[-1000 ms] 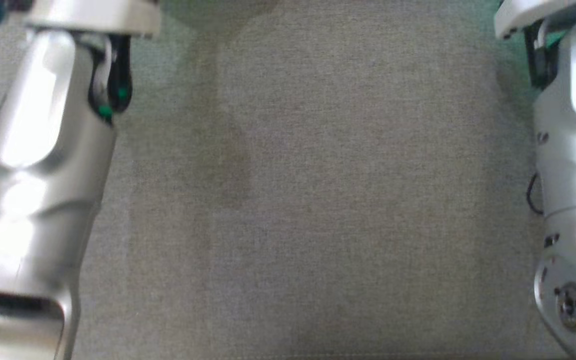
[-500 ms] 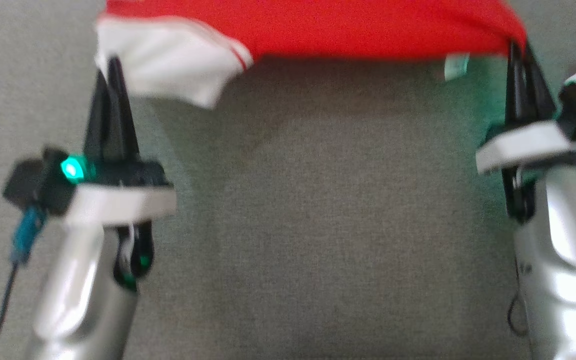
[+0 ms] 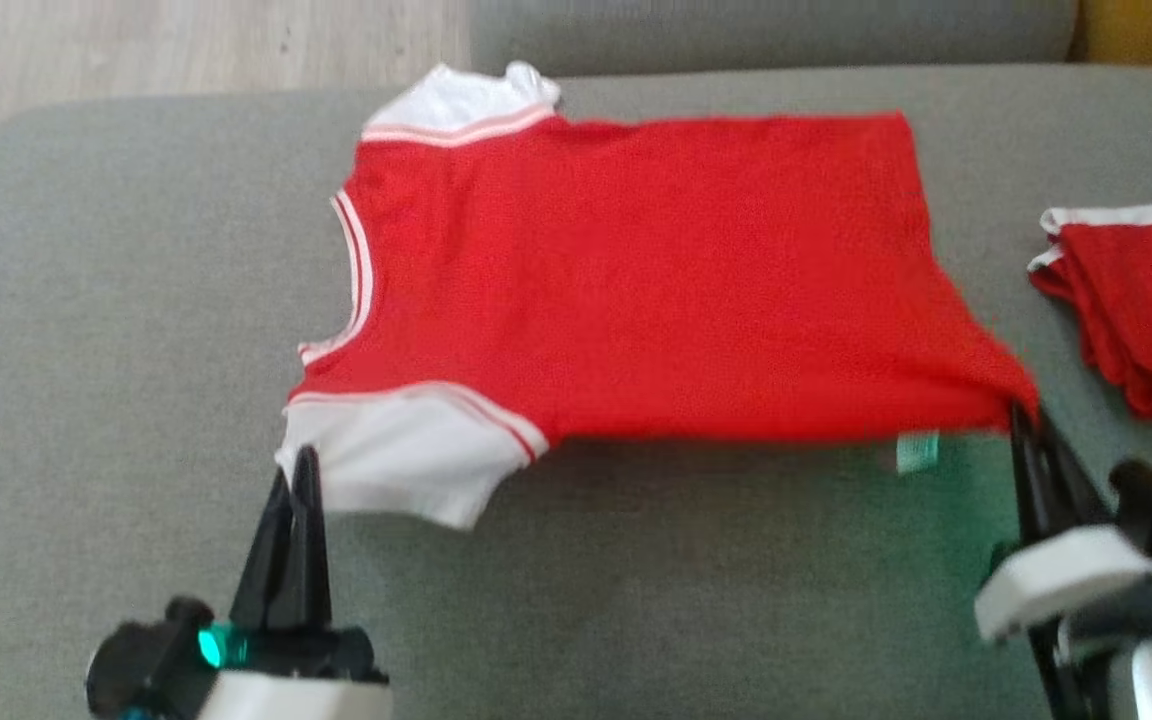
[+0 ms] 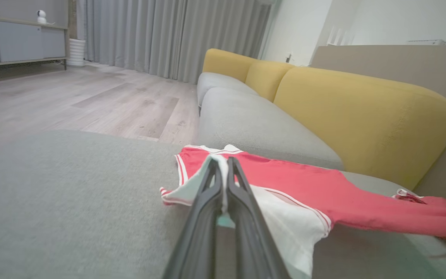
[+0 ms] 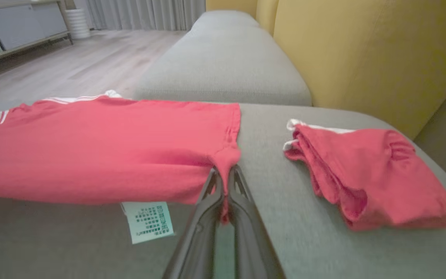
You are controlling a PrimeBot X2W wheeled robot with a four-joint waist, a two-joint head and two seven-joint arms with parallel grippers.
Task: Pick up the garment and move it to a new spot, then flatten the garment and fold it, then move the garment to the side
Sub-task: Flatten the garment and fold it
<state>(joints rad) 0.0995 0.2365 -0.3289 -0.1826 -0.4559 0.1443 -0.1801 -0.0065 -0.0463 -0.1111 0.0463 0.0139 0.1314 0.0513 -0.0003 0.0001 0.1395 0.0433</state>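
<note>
Red knit fabric with white, stripe-trimmed sleeves: one short-sleeved garment (image 3: 636,270), spread wide across a grey sofa cushion (image 3: 86,300), with the neckline toward the robot's left and the hem toward its right. The far edge is laid on the cushion. The near edge is held raised just above it, and a shadow and a hanging care label (image 3: 917,452) are seen beneath.

Left claw (image 3: 298,465): fingers pressed together, with the near white sleeve pinched between them.

Right claw (image 3: 1024,418): likewise closed, with the near hem corner bunched in its tips.

Second red garment (image 3: 1136,310): folded, set apart on the cushion to the right, clear of both claws.

Progress, as judged: relocation appears completed. Flattening is largely achieved, the body being drawn taut and nearly free of creases. No fold is yet made. Remaining: the near edge is to be lowered or carried over for folding, the fold finished, and the bundle shifted aside, probably near the folded piece.
</note>
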